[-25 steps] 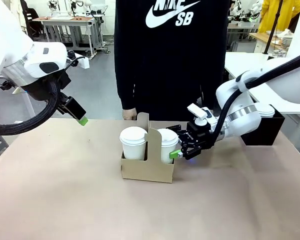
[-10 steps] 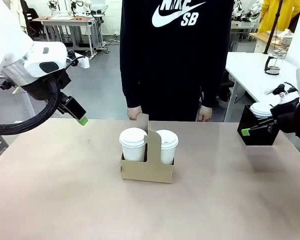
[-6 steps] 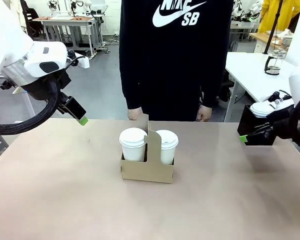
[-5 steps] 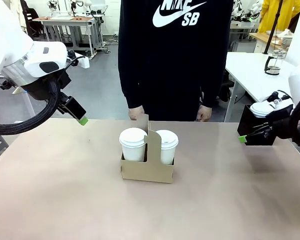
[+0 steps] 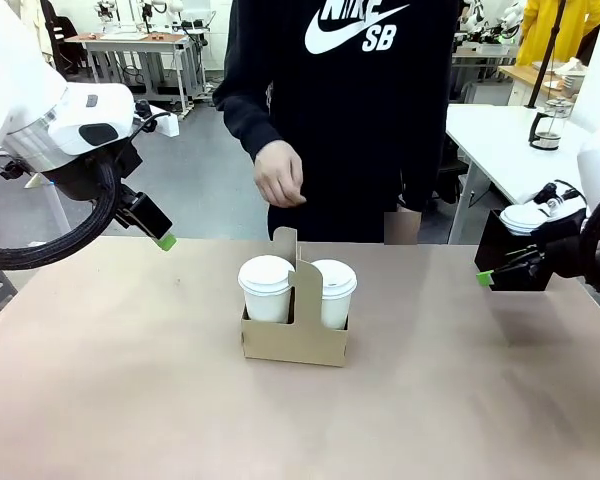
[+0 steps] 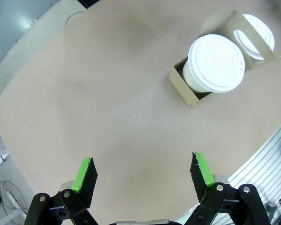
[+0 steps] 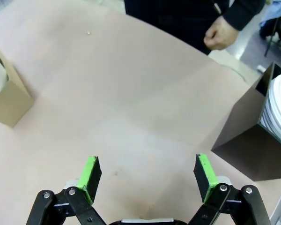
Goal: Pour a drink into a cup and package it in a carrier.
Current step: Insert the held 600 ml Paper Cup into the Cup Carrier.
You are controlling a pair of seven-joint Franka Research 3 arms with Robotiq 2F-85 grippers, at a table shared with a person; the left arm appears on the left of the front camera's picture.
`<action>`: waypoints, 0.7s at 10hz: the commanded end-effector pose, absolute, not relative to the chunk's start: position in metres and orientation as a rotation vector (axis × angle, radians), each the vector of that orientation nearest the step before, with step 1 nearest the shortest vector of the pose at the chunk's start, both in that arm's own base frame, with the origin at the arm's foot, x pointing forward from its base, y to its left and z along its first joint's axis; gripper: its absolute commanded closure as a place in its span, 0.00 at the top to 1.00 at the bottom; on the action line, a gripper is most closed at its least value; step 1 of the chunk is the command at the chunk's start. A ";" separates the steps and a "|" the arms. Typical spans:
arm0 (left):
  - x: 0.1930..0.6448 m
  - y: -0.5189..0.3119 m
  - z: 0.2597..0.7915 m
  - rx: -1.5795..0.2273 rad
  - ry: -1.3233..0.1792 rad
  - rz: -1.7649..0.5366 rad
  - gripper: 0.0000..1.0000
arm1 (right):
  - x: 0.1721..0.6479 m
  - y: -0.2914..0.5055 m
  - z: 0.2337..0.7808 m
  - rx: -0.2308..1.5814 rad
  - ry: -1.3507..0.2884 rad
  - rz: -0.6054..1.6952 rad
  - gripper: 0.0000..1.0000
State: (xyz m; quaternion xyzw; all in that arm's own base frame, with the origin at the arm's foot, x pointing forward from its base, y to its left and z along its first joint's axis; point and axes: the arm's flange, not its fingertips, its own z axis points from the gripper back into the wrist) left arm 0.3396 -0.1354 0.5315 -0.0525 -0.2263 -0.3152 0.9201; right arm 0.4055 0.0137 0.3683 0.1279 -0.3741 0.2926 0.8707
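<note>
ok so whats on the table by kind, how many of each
lidded white cups: 2
brown cardboard carrier: 1
black box: 1
total: 4

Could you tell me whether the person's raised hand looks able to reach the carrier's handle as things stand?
Probably yes. The hand hangs above the carrier, whose handle stands clear between the two lidded cups. Both grippers, left and right, sit open, well off to the sides.
</note>
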 end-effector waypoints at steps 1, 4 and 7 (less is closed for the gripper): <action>0.339 -0.134 0.533 -0.097 -0.462 -0.654 1.00 | 0.405 0.012 0.368 0.256 -0.784 0.591 1.00; 0.339 -0.134 0.533 -0.097 -0.462 -0.654 1.00 | 0.405 0.012 0.368 0.256 -0.784 0.591 1.00; 0.339 -0.134 0.533 -0.097 -0.462 -0.654 1.00 | 0.405 0.012 0.368 0.256 -0.784 0.591 1.00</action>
